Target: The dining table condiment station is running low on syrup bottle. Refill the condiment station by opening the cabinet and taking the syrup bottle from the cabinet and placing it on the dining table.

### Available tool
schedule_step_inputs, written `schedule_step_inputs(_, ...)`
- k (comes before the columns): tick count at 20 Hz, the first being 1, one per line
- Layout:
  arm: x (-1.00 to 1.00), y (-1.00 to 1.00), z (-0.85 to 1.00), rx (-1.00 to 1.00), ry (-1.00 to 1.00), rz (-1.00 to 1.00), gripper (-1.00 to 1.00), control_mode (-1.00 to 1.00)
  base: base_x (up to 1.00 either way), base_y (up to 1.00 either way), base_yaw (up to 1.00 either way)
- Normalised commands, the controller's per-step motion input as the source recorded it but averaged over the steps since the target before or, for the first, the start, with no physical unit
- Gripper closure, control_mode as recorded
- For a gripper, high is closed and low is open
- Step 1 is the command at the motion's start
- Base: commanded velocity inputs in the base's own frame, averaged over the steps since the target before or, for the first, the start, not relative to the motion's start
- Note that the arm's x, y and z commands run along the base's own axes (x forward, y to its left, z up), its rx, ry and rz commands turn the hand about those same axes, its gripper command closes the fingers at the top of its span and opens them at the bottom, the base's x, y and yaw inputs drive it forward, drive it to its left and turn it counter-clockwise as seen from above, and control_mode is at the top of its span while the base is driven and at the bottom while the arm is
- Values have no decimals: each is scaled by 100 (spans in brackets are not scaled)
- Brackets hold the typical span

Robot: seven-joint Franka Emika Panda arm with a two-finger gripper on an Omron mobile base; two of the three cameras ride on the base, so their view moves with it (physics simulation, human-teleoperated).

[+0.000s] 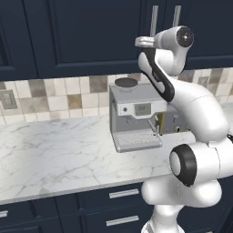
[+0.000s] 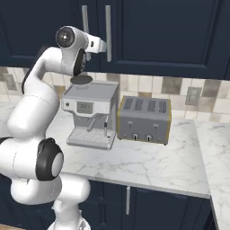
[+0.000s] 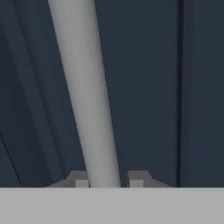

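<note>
Door-opening step: tool point(image 3: 109, 183) raised to the closed cabinet point(image 3: 144, 87), its tips set snug on either side of the silver bar handle point(image 3: 85, 87), apparently clamped on it; next, pull the door outward; syrup bottle presumably inside.

This is a home kitchen: dark navy wall cabinets point(image 2: 170, 31) with silver bar handles hang above a tiled backsplash point(image 1: 59, 93), and a white marble bench point(image 1: 54, 150) carries an espresso machine point(image 2: 90, 114) beside a four-slot toaster point(image 2: 144, 119), with navy drawers point(image 1: 113, 205) below.
</note>
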Motion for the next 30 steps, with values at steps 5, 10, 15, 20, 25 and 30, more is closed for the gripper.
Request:
schedule_step_inputs(5, -60, 16, 9, -1, 0, 10, 100, -100, 0, 0, 0)
schedule_step_inputs(10, -100, 10, 25, 3, -3, 20, 100, -100, 0, 0, 0)
schedule_step_inputs(15, -100, 5, 38, 8, -9, 24, 100, -100, 0, 0, 0)
schedule_step_inputs(20, -100, 34, 60, 3, -1, 23, 100, -100, 0, 0, 0)
schedule_step_inputs(25, -97, 34, 70, -1, 0, 19, 100, -100, 0, 0, 0)
schedule_step_inputs(30, -14, -36, 12, -3, 4, -18, 100, -100, 0, 0, 0)
